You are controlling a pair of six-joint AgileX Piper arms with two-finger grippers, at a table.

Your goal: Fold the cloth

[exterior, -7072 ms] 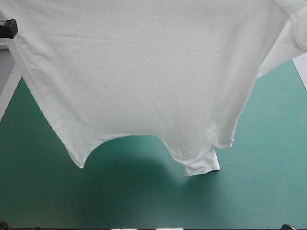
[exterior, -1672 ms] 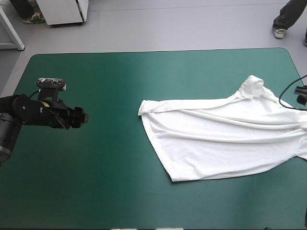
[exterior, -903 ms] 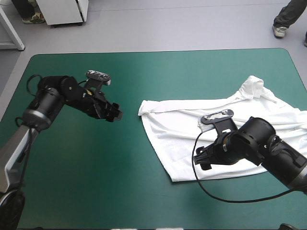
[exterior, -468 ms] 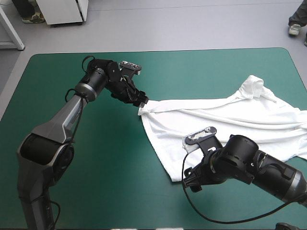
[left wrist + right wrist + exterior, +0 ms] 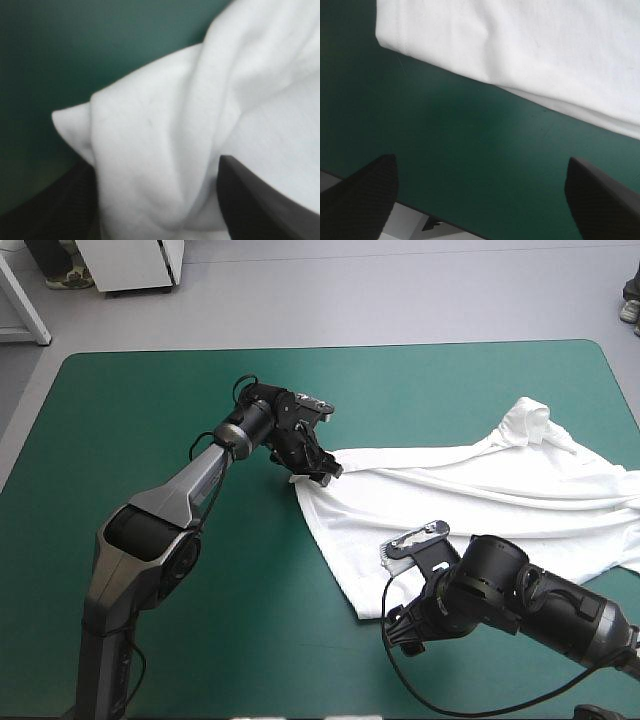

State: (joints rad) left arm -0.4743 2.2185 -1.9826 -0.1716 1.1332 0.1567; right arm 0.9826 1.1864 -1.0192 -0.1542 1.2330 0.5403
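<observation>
The T-shirt (image 5: 470, 510) lies spread but rumpled on the right half of the table (image 5: 111, 492), with a bunched sleeve near the far right edge and long creases running across it. I am setting up a two-corner grasp along its left side.

My left gripper (image 5: 322, 472) is at the far-left corner. Its fingers (image 5: 250, 200) stand apart, with a thick roll of white cloth lying between them. The cloth is so close to that wrist camera that I cannot tell whether I have one layer or a doubled fold in there. I think it is doubled, since the edge curls over itself.

My right gripper (image 5: 398, 628) is wide open over the bare teal-green cover, just beside the near-left corner. The hem lies ahead of the fingers, apart from them.

To do this well, I should close the left fingers only once the roll sits deep between them, so that I pinch hem and not a loose wrinkle. The right gripper needs to slide forward and low to straddle the hem close to the corner itself, not partway along the edge. Both grasps should take the same layers, or the lift will twist the shirt. The risk is pushing the hem away across the slick cover, so I would come in flat and close gently.
</observation>
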